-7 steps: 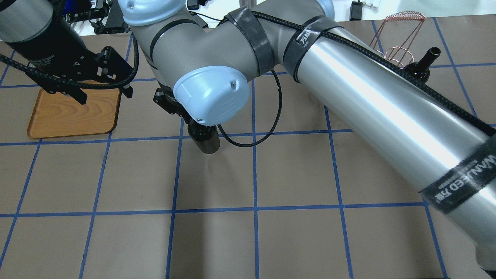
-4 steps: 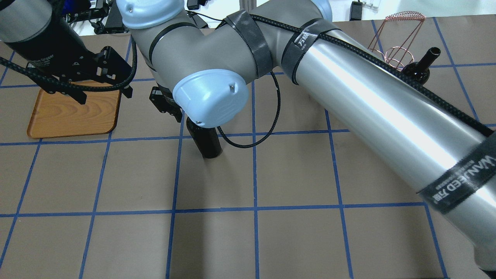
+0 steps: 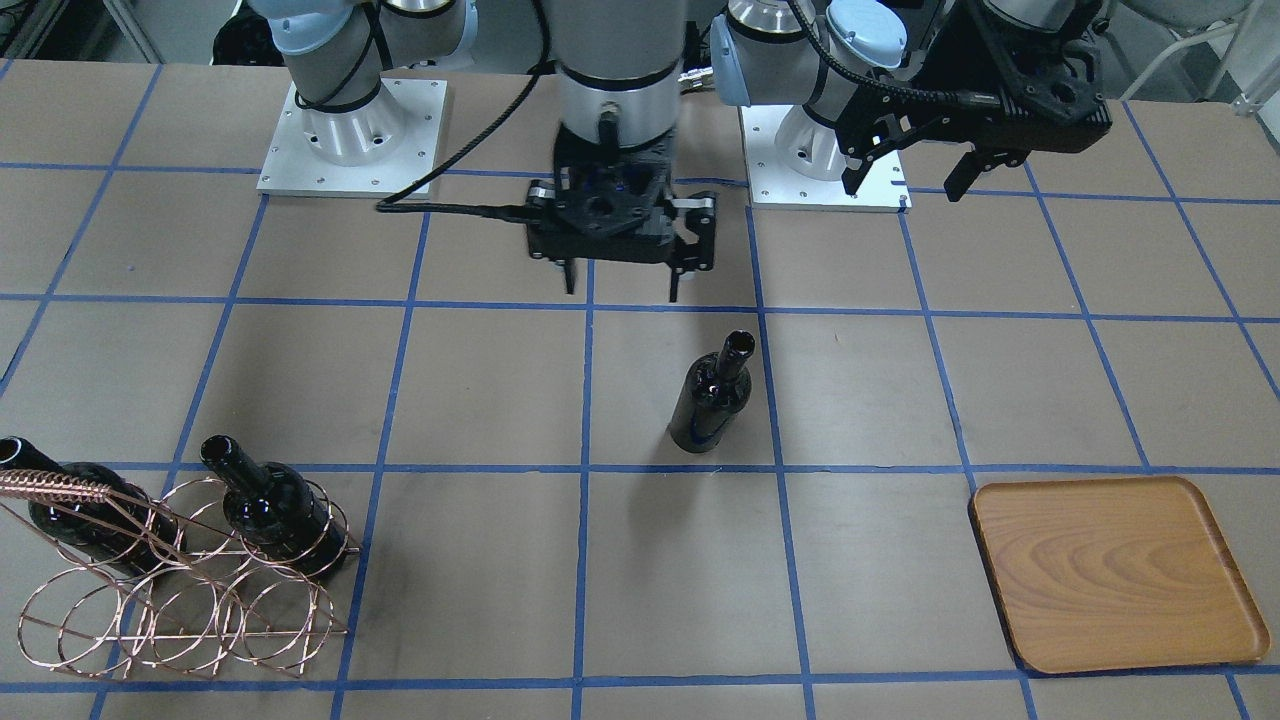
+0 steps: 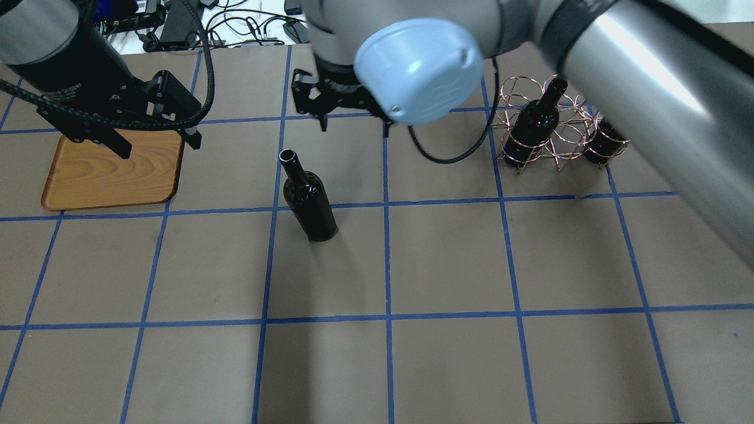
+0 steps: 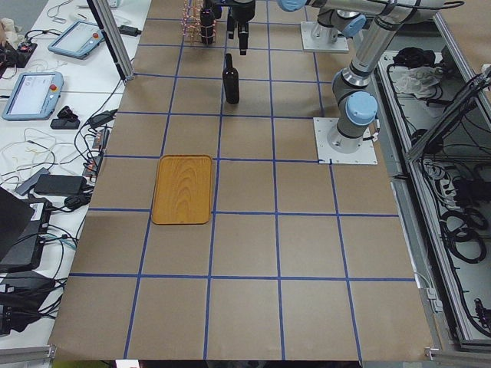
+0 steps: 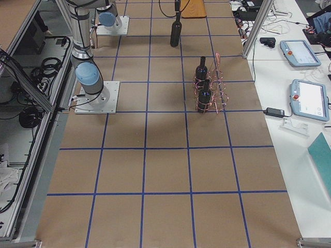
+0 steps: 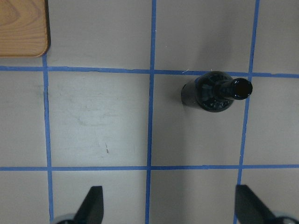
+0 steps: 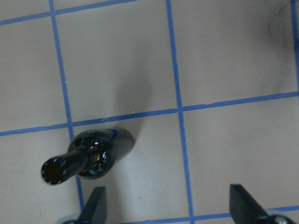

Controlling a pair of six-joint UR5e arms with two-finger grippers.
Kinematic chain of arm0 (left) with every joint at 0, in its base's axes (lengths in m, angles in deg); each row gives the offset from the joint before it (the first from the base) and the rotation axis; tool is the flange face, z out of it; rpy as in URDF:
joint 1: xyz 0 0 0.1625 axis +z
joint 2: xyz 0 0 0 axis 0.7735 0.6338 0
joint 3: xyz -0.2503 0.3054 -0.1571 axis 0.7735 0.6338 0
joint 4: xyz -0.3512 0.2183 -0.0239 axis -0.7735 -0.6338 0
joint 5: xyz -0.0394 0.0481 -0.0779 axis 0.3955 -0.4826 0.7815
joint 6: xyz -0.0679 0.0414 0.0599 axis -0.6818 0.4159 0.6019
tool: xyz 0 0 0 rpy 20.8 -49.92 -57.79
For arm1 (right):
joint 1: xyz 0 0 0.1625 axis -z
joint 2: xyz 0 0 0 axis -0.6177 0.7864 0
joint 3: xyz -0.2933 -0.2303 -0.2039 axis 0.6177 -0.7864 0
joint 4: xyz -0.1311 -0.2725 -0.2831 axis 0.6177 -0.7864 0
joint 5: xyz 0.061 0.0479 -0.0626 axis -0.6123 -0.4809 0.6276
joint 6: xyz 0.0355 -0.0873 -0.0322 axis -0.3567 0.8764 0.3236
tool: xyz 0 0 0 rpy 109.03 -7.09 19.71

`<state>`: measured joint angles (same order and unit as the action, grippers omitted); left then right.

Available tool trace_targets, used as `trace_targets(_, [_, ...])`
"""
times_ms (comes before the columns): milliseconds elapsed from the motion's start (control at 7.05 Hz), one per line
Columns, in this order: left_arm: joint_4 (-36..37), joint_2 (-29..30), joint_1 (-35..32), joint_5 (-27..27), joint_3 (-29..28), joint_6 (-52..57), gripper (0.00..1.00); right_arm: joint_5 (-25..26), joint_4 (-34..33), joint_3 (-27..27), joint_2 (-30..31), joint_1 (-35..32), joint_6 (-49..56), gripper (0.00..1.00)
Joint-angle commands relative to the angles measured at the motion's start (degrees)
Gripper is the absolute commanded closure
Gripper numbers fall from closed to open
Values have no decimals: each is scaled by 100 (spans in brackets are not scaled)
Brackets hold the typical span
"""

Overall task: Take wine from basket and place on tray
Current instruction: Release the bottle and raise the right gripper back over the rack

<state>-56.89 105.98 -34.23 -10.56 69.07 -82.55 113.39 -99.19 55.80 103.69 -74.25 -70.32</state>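
Note:
One dark wine bottle (image 4: 310,203) stands upright on the brown paper near the table's middle, free of both grippers; it also shows in the front view (image 3: 710,400). My right gripper (image 4: 353,126) is open and empty, raised beyond the bottle; its wrist view shows the bottle (image 8: 93,156) at lower left outside the open fingers (image 8: 96,205). My left gripper (image 4: 160,146) is open and empty, hovering beside the wooden tray (image 4: 100,176), which holds nothing. Its wrist view shows the bottle (image 7: 215,91) and a tray corner (image 7: 23,28). The copper wire basket (image 4: 554,138) holds two more bottles (image 3: 265,505).
Blue tape lines grid the paper-covered table. The basket (image 3: 180,600) stands at the robot's right end, the tray (image 3: 1115,575) at its left end. The arm bases (image 3: 350,140) sit on plates at the robot's side. Cables and tablets lie off the table.
The right gripper has let go of the bottle and drawn up and away toward the basket side. The bottle stays standing. The left arm has not moved.

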Motion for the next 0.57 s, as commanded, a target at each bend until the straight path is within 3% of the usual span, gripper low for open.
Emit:
trace_targets(0, [-15,-61,0,-33,0,-7,0,-32,608,-3,468,1337,1427,0])
trace_targets(142, [-24,-78,0,-173,17,2,0,3,855,14,678,1761,1964,0])
trace_targets(425, [46,-96,-9,-139,272,-76,0,230,962,58,698,1870,2188,0])
